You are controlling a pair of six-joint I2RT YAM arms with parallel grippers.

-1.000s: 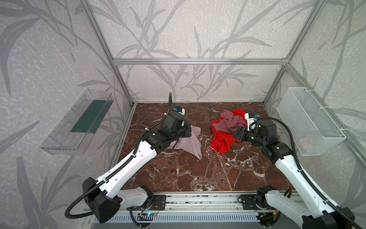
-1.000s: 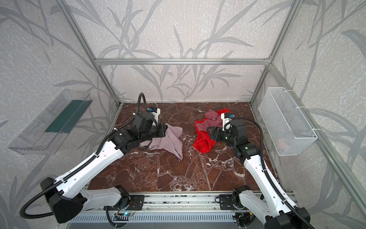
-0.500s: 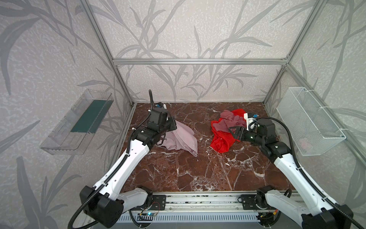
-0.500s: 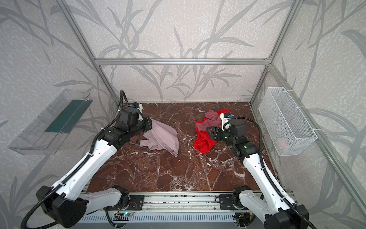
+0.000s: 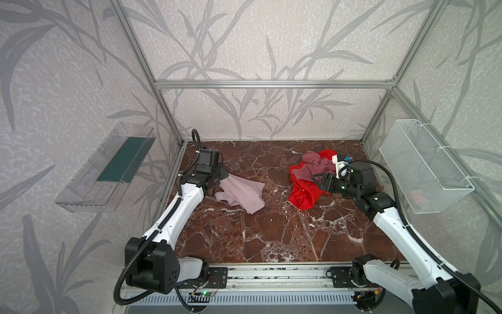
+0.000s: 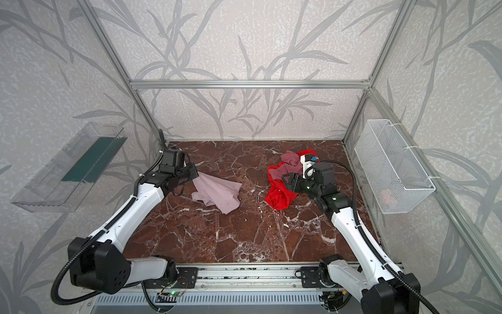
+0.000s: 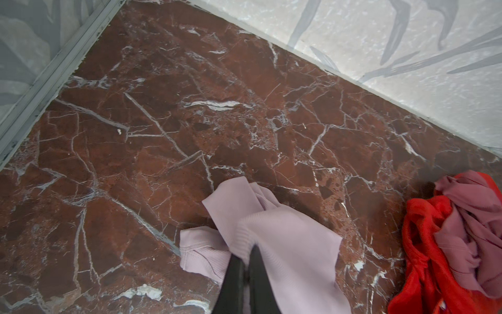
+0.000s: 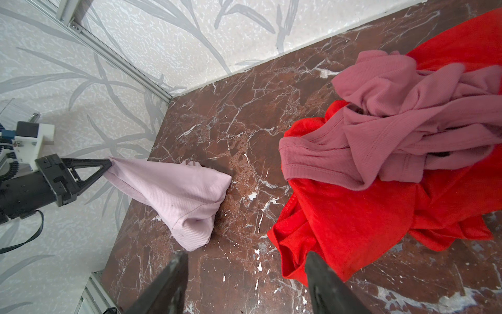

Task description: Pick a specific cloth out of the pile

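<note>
Pale lilac-pink cloth (image 5: 241, 194) pinched by the outstretched left gripper (image 8: 108, 165) (hem trailing on the marble (image 5: 271, 231)); right gripper (image 8: 244, 257) spread at the edge of the pile (image 5: 304, 190), 2 o'clock.

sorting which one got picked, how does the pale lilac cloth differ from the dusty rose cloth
Colour: the pale lilac cloth is lighter; the dusty rose cloth darker. Grip: the left gripper pinches the lilac one; nothing holds the rose one. Place: lilac trails alone on the marble, rose crumpled on the red cloth. Both are ribbed fabric.
</note>
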